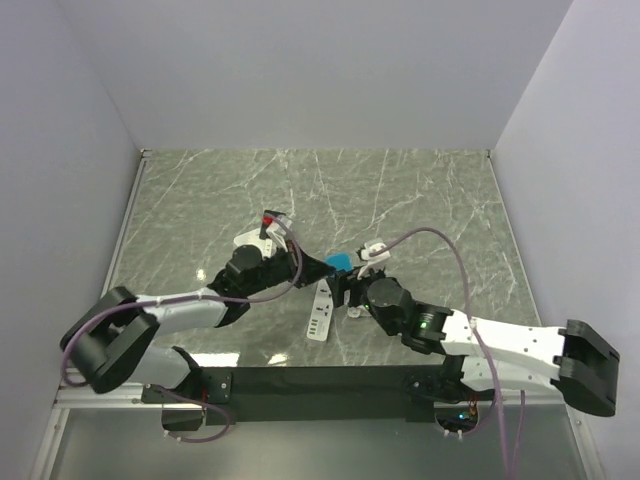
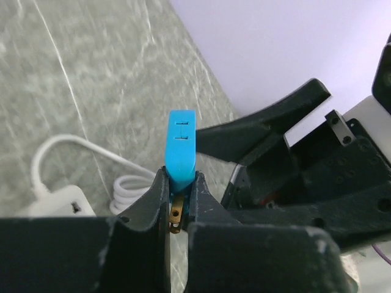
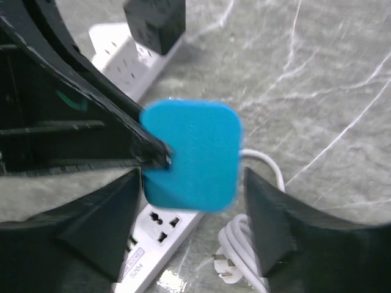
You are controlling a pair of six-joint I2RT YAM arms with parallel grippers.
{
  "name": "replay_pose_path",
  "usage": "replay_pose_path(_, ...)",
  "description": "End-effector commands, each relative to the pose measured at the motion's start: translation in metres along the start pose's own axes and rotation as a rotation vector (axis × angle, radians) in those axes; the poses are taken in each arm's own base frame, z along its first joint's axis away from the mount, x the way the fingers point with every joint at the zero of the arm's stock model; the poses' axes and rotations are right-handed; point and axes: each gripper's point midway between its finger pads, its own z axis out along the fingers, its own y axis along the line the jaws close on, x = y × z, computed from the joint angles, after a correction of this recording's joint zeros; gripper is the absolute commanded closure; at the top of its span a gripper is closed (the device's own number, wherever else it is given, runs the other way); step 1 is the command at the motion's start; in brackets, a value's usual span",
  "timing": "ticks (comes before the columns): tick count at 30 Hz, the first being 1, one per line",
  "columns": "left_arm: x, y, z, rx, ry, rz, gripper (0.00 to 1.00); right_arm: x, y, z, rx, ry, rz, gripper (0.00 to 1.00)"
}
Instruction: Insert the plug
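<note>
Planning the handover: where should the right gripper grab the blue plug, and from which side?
Probably across the two narrow side edges of the blue plug, clear of the left gripper, which pinches its flat faces at the prong end. Come face-on, as the open right gripper straddles it. The body is thin and square, so opposite edges give parallel seats.

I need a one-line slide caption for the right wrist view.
Left gripper holds the blue plug near the white power strip, between the open fingers of the right gripper.
</note>
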Motion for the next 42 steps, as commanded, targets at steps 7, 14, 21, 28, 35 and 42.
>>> replay_pose_path(7,-0.065,0.004,-0.039,-0.036,-0.167,0.138,1.0,-0.056,0.011,-0.052,-0.205,-0.165,0.089,0.11)
replay_pose_path(14,-0.057,-0.047,-0.062,0.169,-0.13,0.276,1.0,-0.091,0.035,-0.08,-0.438,-0.271,0.118,0.14)
replay_pose_path(21,-0.038,-0.084,-0.085,0.34,-0.08,0.327,0.99,-0.1,0.055,-0.07,-0.593,-0.225,0.127,0.27)
replay_pose_path(28,-0.031,-0.091,-0.088,0.356,-0.059,0.343,0.99,-0.114,0.074,-0.082,-0.759,-0.267,0.139,0.32)
replay_pose_path(35,-0.023,-0.099,-0.086,0.398,-0.031,0.351,0.99,-0.115,0.079,-0.08,-0.786,-0.254,0.134,0.35)
replay_pose_path(42,-0.019,-0.101,-0.082,0.404,-0.02,0.357,0.99,-0.109,0.09,-0.078,-0.851,-0.218,0.123,0.44)
